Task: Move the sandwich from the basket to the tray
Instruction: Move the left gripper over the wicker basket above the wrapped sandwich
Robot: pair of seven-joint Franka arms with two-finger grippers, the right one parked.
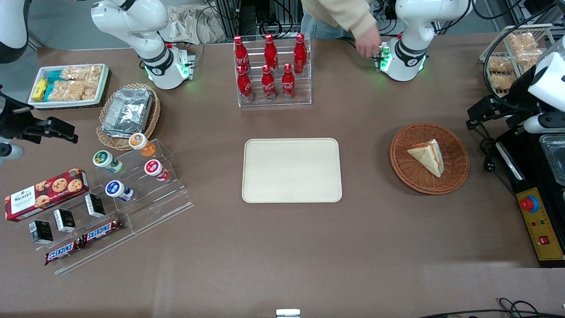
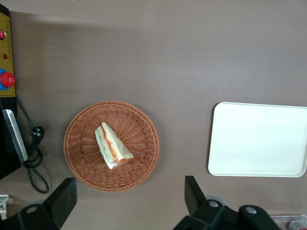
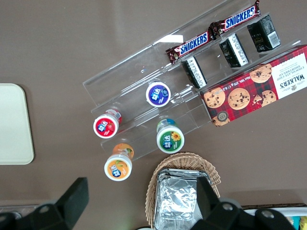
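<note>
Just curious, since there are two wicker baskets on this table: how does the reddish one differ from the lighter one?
The reddish-brown basket holds a sandwich; the tan basket holds a foil container that nearly fills it. The reddish-brown basket is tightly woven and darker, while the tan basket has a looped, open rim. Both are round and shallow. The left gripper hangs open above the reddish-brown basket.

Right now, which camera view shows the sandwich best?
The left wrist view: the sandwich fills it larger, with the open gripper high above the basket. The front view shows it smaller; the right wrist view misses it.
</note>
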